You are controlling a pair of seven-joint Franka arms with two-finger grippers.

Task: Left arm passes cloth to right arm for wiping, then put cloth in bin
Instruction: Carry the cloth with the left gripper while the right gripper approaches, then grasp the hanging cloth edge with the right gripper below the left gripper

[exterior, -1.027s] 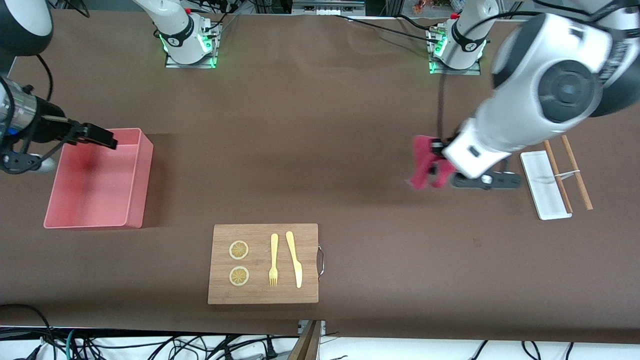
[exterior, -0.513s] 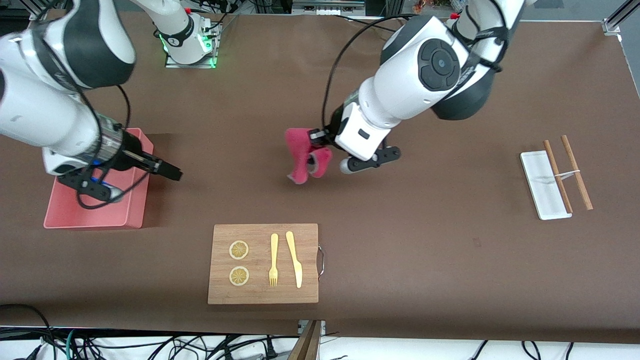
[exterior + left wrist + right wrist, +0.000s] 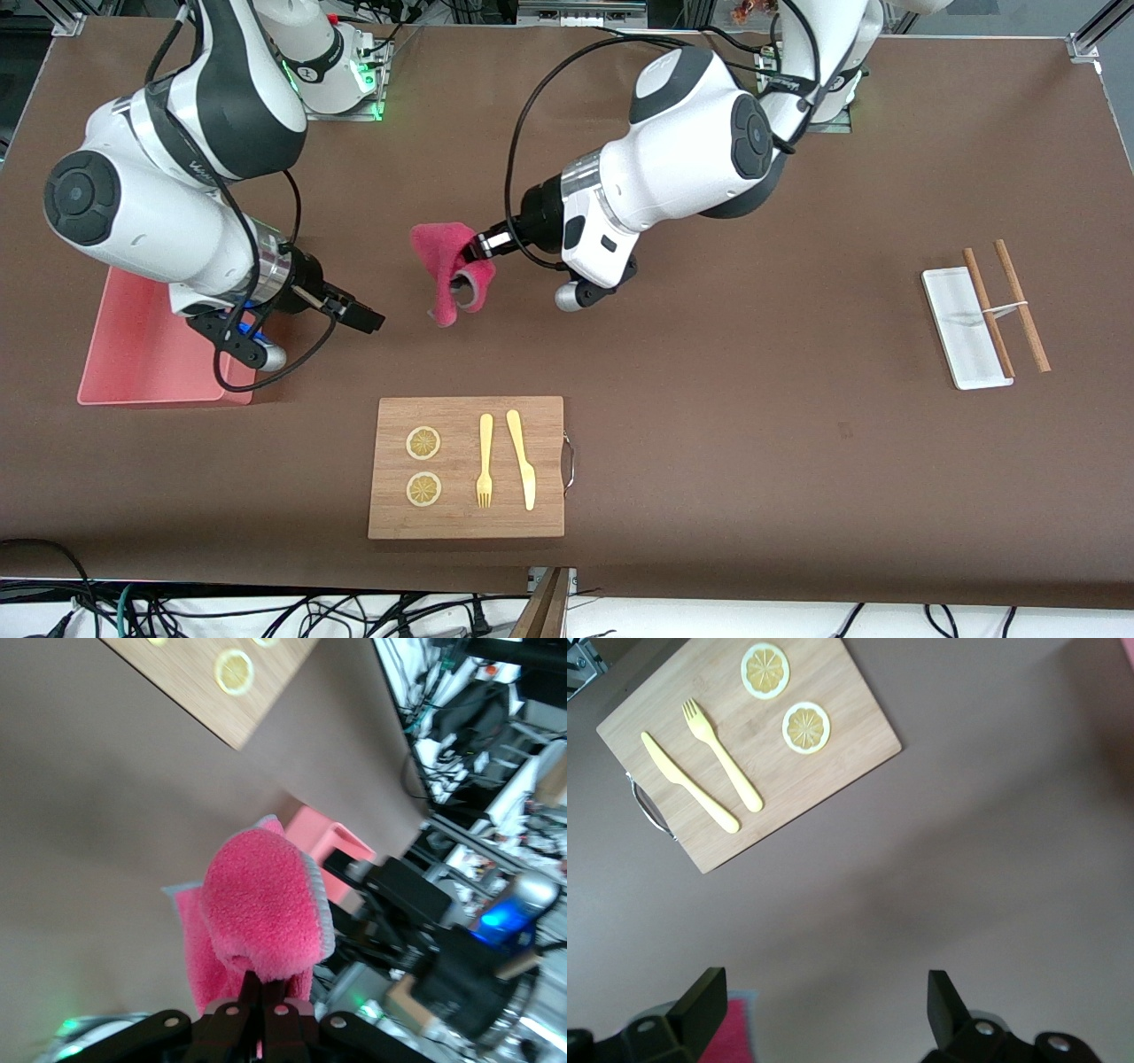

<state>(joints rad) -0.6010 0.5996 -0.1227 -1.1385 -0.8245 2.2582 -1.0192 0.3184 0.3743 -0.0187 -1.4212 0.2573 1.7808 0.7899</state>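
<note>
The magenta-pink cloth (image 3: 446, 263) hangs bunched from my left gripper (image 3: 479, 251), which is shut on it above the bare table mid-way along. In the left wrist view the cloth (image 3: 262, 904) fills the centre, pinched by the gripper (image 3: 263, 981). My right gripper (image 3: 361, 316) is open and empty, above the table between the bin and the cloth, a short gap from it. In the right wrist view its gripper (image 3: 824, 1010) is spread wide, with a corner of the cloth (image 3: 732, 1029) beside one finger. The salmon-pink bin (image 3: 133, 359) sits at the right arm's end, partly hidden by that arm.
A wooden board (image 3: 467, 467) with two lemon slices, a yellow fork and a yellow knife lies nearer the front camera than the cloth. A small white board with wooden easel legs lies at the left arm's end.
My left arm has carried the cloth from the left arm's end to the middle of the table. My right gripper has moved from over the bin toward the cloth.
</note>
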